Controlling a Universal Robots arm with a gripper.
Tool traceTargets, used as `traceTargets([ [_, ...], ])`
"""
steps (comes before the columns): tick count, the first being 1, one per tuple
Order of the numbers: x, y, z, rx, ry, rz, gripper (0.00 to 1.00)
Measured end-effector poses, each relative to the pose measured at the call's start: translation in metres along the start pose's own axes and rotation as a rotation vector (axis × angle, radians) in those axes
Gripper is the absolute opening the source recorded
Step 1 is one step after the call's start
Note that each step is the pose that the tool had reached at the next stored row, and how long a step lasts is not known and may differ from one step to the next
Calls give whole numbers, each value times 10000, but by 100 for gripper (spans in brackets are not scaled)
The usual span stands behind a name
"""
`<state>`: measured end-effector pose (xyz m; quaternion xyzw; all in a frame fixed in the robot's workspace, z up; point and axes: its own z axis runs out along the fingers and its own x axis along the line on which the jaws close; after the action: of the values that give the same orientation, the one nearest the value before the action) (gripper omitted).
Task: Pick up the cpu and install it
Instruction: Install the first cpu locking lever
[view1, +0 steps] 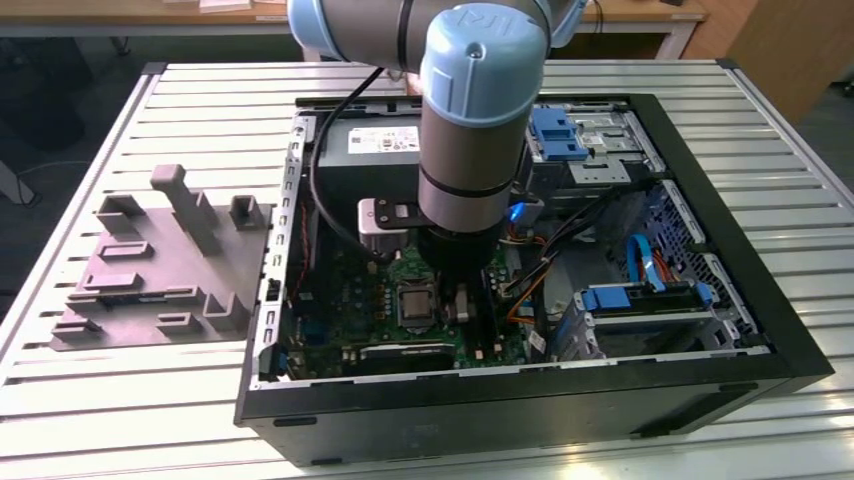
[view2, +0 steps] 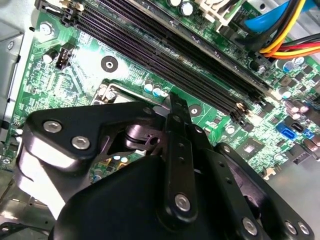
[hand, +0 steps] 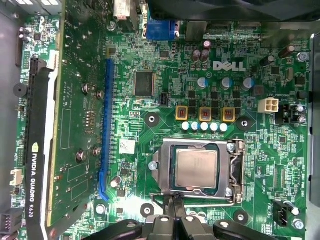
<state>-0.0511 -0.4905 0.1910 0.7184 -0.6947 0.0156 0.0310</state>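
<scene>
— Where does the arm (view1: 467, 120) stand?
— Over the open case (view1: 747, 300) on the surface (view1: 174, 400), above the board (hand: 165, 75).
— And the cpu (hand: 196, 168)?
— Seated in its socket (hand: 235, 172); the gripper (hand: 172, 204) hangs just beside it, fingers closed, empty.

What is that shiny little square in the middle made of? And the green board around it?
The cpu looks like metal on top: a smooth, silvery-beige brushed lid with a paler rim that catches the light. It sits inside a socket frame that also looks like bare, shiny steel. The green board looks like stiff lacquered circuit-board laminate, glossy, with fine printed lines; what lies under the coating can't be seen.
</scene>
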Motion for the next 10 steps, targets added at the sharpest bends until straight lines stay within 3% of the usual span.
traceTargets([
  [10,13,5,-185,-5,-3,0,11],
])
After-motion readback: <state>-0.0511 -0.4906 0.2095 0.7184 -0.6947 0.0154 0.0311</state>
